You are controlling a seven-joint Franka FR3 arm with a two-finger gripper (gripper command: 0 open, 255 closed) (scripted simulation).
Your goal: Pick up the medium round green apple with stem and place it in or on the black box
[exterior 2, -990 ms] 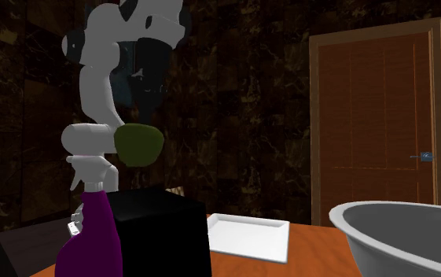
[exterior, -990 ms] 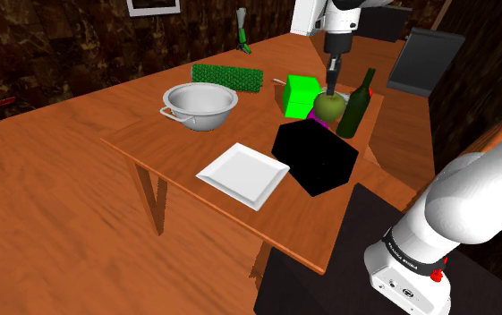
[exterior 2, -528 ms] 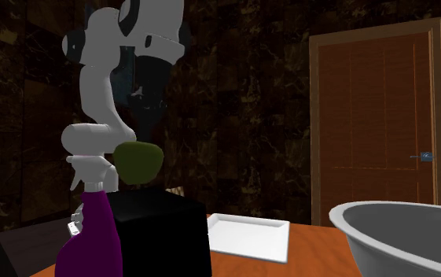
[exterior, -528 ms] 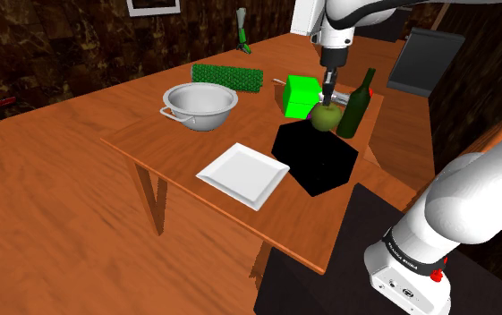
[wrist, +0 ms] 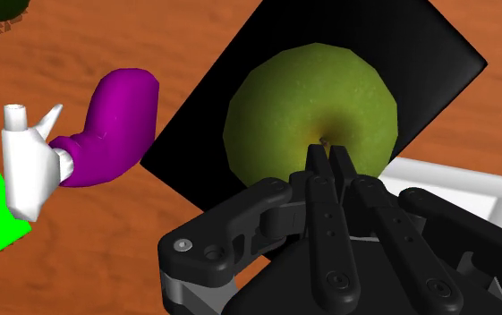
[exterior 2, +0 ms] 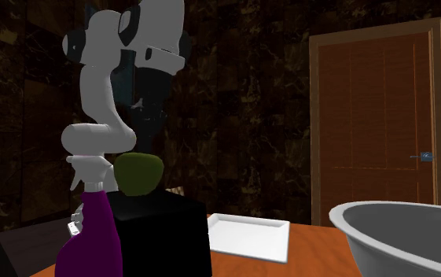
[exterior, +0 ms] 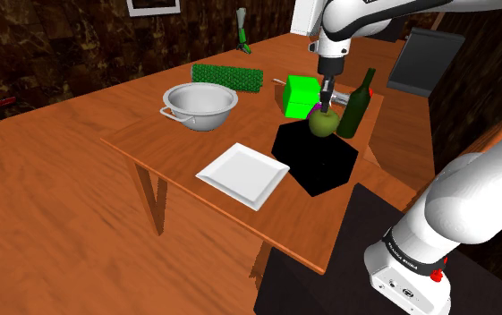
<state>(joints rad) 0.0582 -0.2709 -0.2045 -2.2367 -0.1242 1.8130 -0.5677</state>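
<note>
Apple (wrist: 302, 98) is hanging from the gripper (wrist: 329, 154), fingers pinching nearly together at its stem, right over the black box (wrist: 428, 54); can't tell if it's touching the top. Purple spray bottle (wrist: 106, 125) is sitting just beside the box.

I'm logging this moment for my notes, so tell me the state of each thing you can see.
green apple, hanging by its stem, at or just above the box top
gripper, shut on the apple's stem
black box, standing under the apple
pot, upright, empty
plate, flat, bare
green bottle, upright
door, closed
</note>
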